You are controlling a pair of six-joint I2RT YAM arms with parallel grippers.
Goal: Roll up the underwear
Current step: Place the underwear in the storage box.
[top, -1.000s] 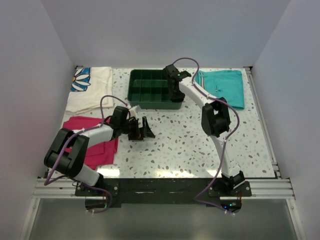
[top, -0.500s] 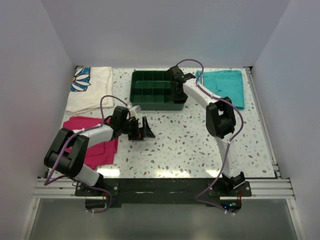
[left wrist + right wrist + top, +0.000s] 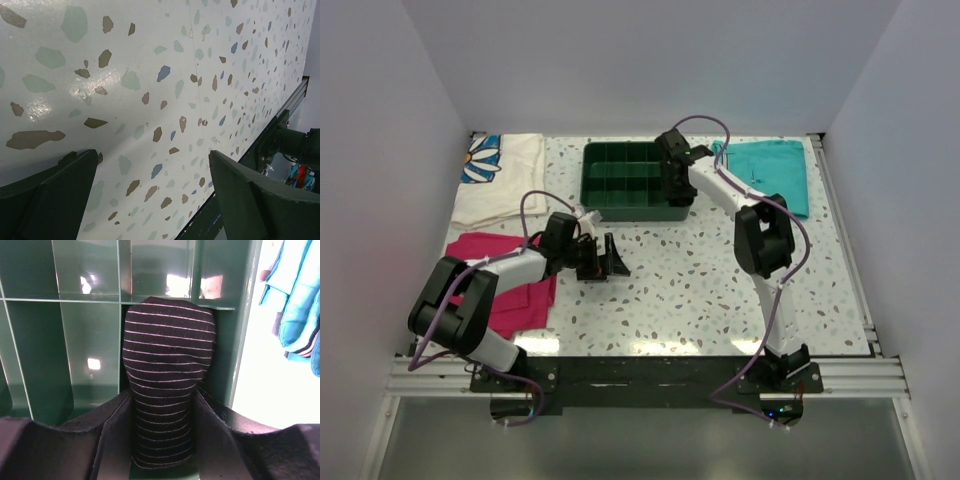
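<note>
Looking basically done: the underwear (image 3: 169, 370) is sitting dead centre of the right wrist view as a tight, rounded roll of soft black fabric with fine pale stripes. It's tucked in a compartment of the glossy green tray (image 3: 85, 299). The right gripper (image 3: 162, 395) is pinching its near end, so I'm guessing only letting go is left. The left gripper (image 3: 152, 155) is hanging spread wide over the speckled table (image 3: 150, 60).

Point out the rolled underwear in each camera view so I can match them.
Top external: not visible; hidden under the right gripper in the green tray's right end.
Left wrist: not in it; only speckled table.
Right wrist: centre, the underwear between the fingers, in a tray compartment.
Shared landmark: the teal shorts, right of the tray in top and right wrist views.
</note>
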